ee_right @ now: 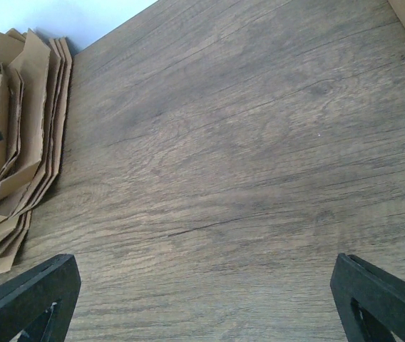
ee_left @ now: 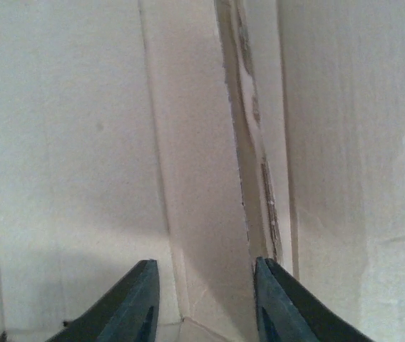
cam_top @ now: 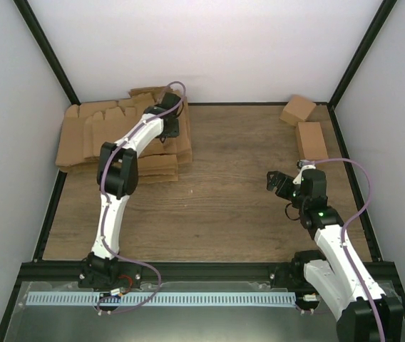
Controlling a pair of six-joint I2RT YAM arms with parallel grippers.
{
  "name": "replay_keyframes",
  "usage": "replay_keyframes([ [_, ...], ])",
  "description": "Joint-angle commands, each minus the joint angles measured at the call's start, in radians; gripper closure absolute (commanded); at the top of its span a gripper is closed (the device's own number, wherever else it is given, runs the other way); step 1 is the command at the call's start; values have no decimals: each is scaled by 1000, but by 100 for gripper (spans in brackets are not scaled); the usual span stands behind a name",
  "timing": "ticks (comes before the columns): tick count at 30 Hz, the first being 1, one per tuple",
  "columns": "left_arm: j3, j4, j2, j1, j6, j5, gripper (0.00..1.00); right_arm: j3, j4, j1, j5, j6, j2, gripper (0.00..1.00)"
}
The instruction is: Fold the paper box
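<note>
Dark fingertips of the left gripper [ee_left: 202, 306] fill the bottom of its wrist view, drawn in to a narrow gap on either side of a creased cardboard strip, and whether they actually pinch it I can't tell. That strip looks to belong to the paper box [ee_left: 188, 178], a flat blank lying on top of the pile of blanks [cam_top: 88, 135] at the far left of the table [cam_top: 231, 192]; lifting one sheet off seems the step in hand. Over on the other side, the right gripper [cam_top: 282, 187] hangs jaws wide above the wood, likely waiting to help fold. Count: two arms, one pile with sheets too many to number, and two folded boxes [cam_top: 311, 140] parked far right, out of the way.
</note>
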Motion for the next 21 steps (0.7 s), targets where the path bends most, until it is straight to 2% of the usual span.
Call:
replay_keyframes([
  [1, 21, -17, -86, 3, -7, -59, 69, 45, 10, 8, 11, 6, -2, 0],
  [8, 21, -46, -122, 5, -4, -105, 96, 43, 17, 8, 2, 9, 7, 0],
  [21, 20, -84, -311, 4, 26, -107, 96, 66, 19, 8, -7, 3, 21, 0],
])
